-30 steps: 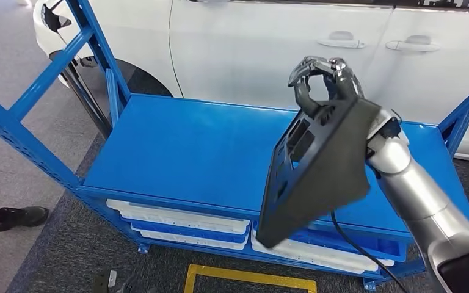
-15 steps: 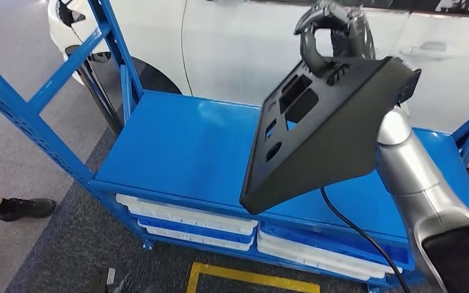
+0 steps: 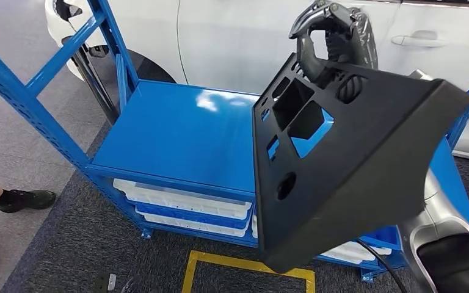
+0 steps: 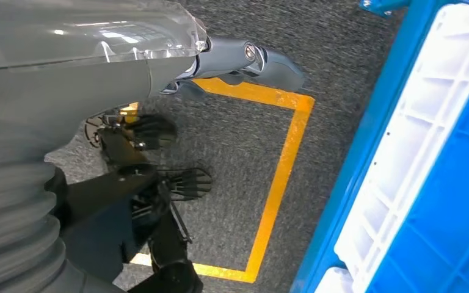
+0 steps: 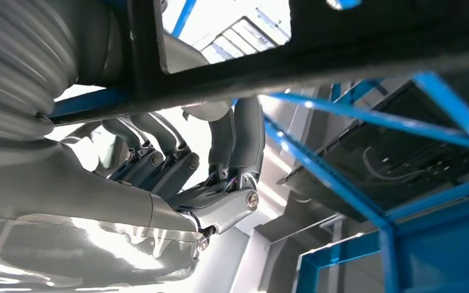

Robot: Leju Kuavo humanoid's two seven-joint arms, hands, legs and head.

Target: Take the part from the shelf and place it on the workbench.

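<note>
The black part, a flat panel with cut-outs, is held tilted in the air above the blue shelf, clear of its top, presumably so it can be carried off to the workbench. The right hand grips its upper edge at about twelve o'clock, fingers curled through a cut-out. The left hand hangs over the floor; its fingers are open.

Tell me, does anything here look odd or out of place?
Nothing looks broken or spilled. The black panel is held up tilted by the right hand above the blue shelf, which suits carrying it off. The shelf top is bare; the white trays sit stacked underneath.
</note>
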